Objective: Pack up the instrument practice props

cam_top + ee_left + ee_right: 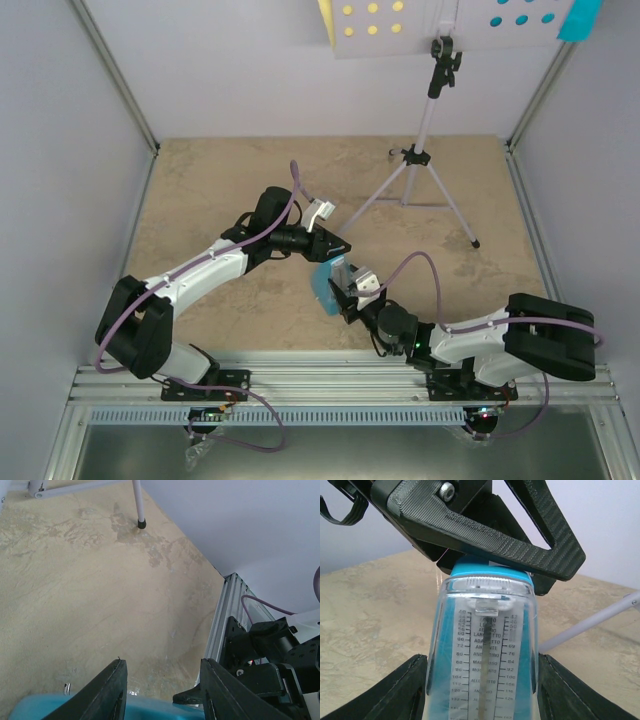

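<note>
Top external view: the jaws of the right arm grip the blue metronome, lifted off the desk near the front. The jaws of the left arm hover open and empty at its top. The stand, yellow sheet and cyan sheet are at the back, so packing looks barely begun.

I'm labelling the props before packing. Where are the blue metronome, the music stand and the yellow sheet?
blue metronome (482, 650): right wrist view, on its clear front over the tempo scale.
music stand (427, 115): top external view, on its upright pole.
yellow sheet (325, 18): top external view, on its visible lower strip.
</note>
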